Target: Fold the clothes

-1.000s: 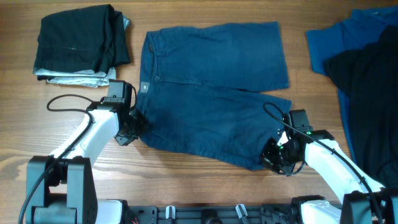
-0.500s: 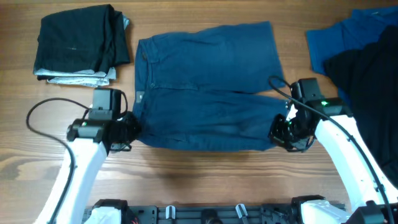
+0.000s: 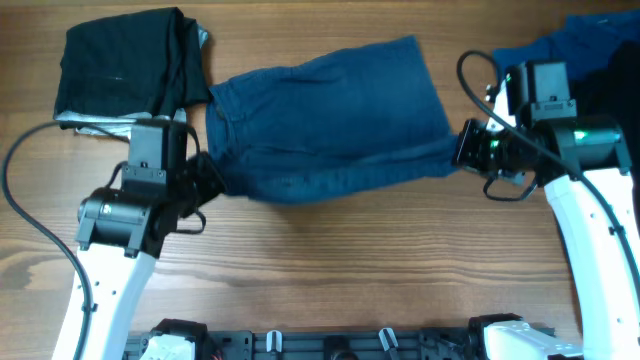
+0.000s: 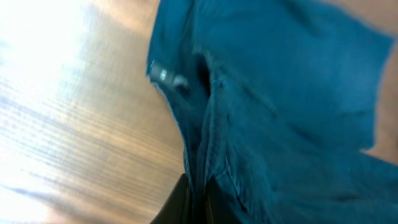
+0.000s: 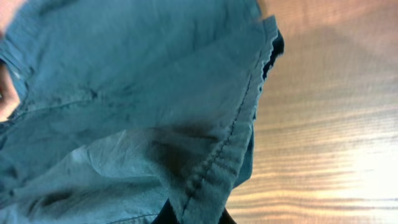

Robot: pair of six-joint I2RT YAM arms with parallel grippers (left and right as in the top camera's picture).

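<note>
Holds the navy shorts (image 3: 320, 120) stretched across the middle of the bench (image 3: 350, 280), one end in each hand. Grips the waistband side with the left hand (image 3: 205, 186), clamped shut on the cloth near the fly. From the left wrist, shows that edge running down into dark fingertips (image 4: 181, 206) at the bottom of the view. Pinches the hem of one leg with the right hand (image 3: 467, 148), closed tight as well. From the right wrist, shows a stitched double edge disappearing between the fingers (image 5: 165, 218).

Takes opposite ends, most likely, to keep the cloth taut and to carry the near half up and over the far half without bunching. Seems to have the near edge raised off the wood and the far edge lying on it or close to it; hard to tell exactly from above. Looks like mid-fold, leg onto leg, not yet laid flat.

Keeps a folded pile (image 3: 125, 70), black over light grey, at the far left corner, just beside the waistband: probably the spot for finished pieces. Leaves a brighter blue garment (image 3: 520, 55) and a black garment (image 3: 610, 85) unfolded at the far right, partly behind the right arm: probably next in line.

Calls for lining up both ends evenly before letting go.
</note>
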